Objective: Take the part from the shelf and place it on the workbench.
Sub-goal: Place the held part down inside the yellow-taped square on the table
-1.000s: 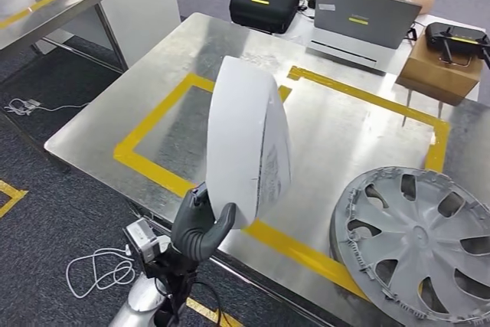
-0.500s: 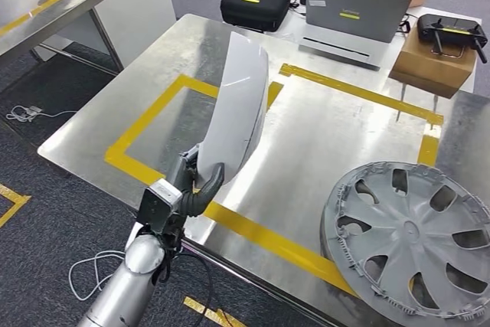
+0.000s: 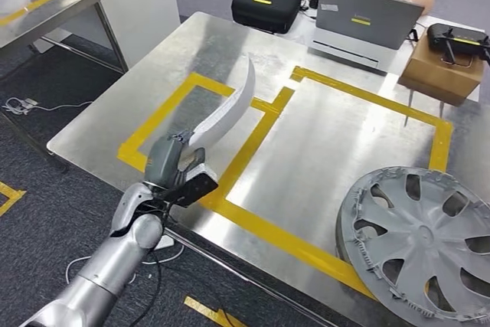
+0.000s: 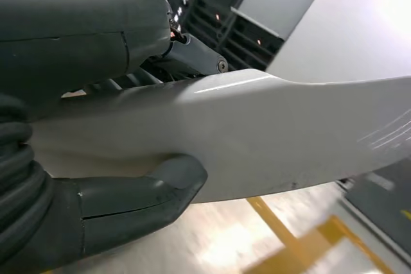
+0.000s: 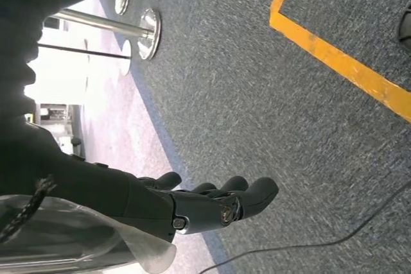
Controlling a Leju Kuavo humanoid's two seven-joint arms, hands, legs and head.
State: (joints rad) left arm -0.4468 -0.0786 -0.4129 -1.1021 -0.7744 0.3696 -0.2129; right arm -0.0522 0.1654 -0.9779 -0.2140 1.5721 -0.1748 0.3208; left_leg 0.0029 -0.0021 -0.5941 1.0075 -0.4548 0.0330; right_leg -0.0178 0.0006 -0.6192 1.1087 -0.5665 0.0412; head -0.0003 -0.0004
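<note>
Head view has the left hand (image 3: 173, 165) with fingers clamped on the white part (image 3: 228, 112), held tilted above the worktop (image 3: 324, 151) inside the yellow tape; next comes lowering and releasing, while the right hand (image 5: 203, 206) hangs spread and empty.

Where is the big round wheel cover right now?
In the head view, the wheel cover lies flat at the workbench's near right corner, partly over the yellow tape, far from the left hand.

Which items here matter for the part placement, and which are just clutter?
Job:
- curved white plastic panel, held by the left hand
- steel workbench with yellow tape

Lying about:
- grey plastic hubcap
- black zip case
- grey laptop
- brown cardboard box
</note>
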